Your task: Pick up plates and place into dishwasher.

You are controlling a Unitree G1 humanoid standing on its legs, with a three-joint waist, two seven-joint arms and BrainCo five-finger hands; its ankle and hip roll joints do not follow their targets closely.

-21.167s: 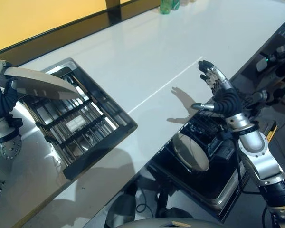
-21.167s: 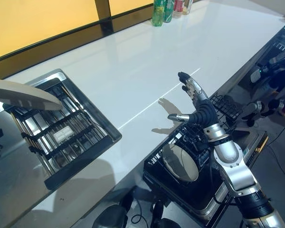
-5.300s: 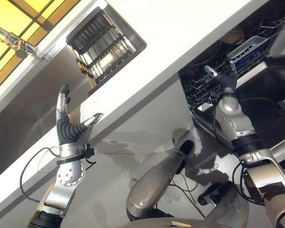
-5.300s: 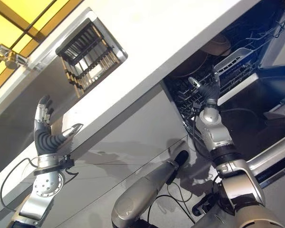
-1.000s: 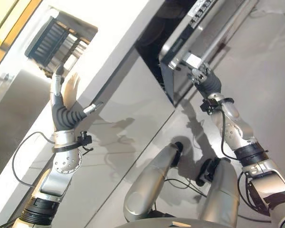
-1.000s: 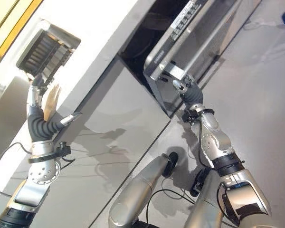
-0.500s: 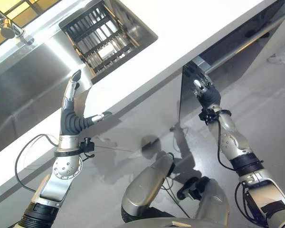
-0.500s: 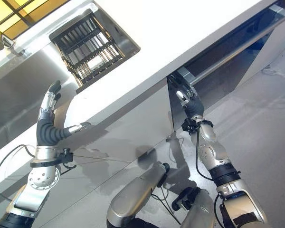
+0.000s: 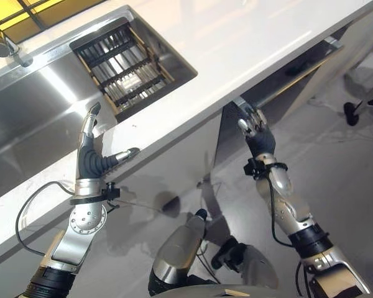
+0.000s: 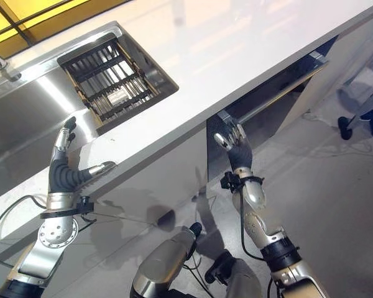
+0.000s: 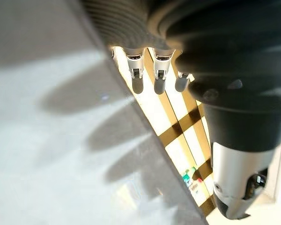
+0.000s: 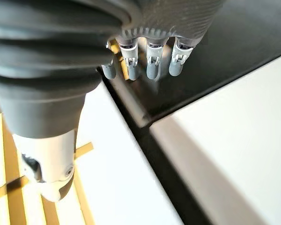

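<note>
1. Left eye view shows the right hand raised with fingers straight and relaxed against the upper edge of the dishwasher door, which stands nearly closed under the white counter
2. The left hand is held up at the counter's near edge, fingers spread and thumb out, holding nothing
3. No plate can be seen; judging by the almost shut door, any plates are probably already inside the dishwasher, though the pictures cannot confirm it
4. The dish rack in the sink at far left appears empty of plates
5. Risks, as I judge them: a push from flat fingers near one corner could leave the door unlatched, or the fingers could slip off the edge; if a rack inside stands out, the door would jam against it
6. The raised left hand is close to the counter edge and could knock it if the body shifts
7. No readable writing, brand or label is visible anywhere
</note>
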